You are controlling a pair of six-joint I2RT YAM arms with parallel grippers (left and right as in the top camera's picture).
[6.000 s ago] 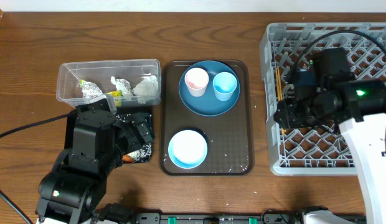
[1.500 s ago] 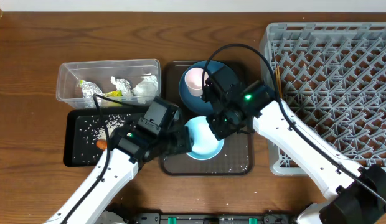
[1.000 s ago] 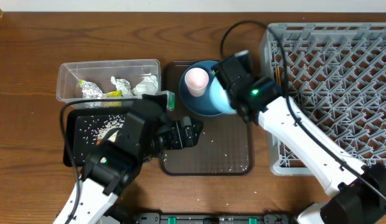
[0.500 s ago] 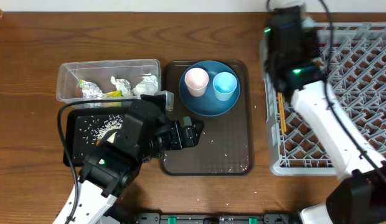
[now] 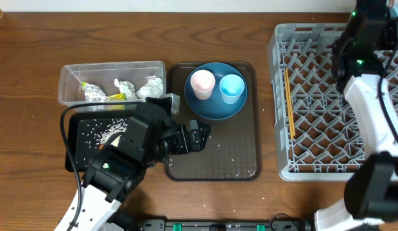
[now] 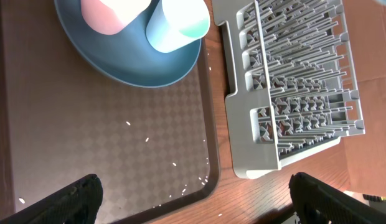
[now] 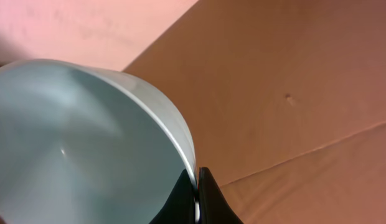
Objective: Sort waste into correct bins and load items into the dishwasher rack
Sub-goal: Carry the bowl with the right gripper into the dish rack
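My right gripper (image 7: pixel 196 194) is shut on the rim of the pale bowl (image 7: pixel 75 143), which fills the left of the right wrist view. In the overhead view the right arm (image 5: pixel 363 58) stands over the far right of the grey dishwasher rack (image 5: pixel 334 170), and the bowl is hidden there. My left gripper (image 6: pixel 199 199) is open and empty above the brown tray (image 6: pixel 106 143). The blue plate (image 5: pixel 215 106) carries the pinkish cup (image 5: pixel 202 83) and the light blue cup (image 5: pixel 232 87). Wooden chopsticks (image 5: pixel 290 102) lie in the rack.
The clear tub (image 5: pixel 70 74) holds napkins (image 5: pixel 151 90) and the foil wrapper (image 5: pixel 96 93). The black tray (image 5: pixel 90 138) holds rice grains and is partly covered by my left arm (image 5: pixel 131 154). Rice is scattered on the brown tray (image 5: pixel 218 160). The carrot is hidden.
My right arm has carried the bowl off the brown tray, up and right to the far right of the rack. My left arm moved out over the brown tray and has stayed still for the last second.
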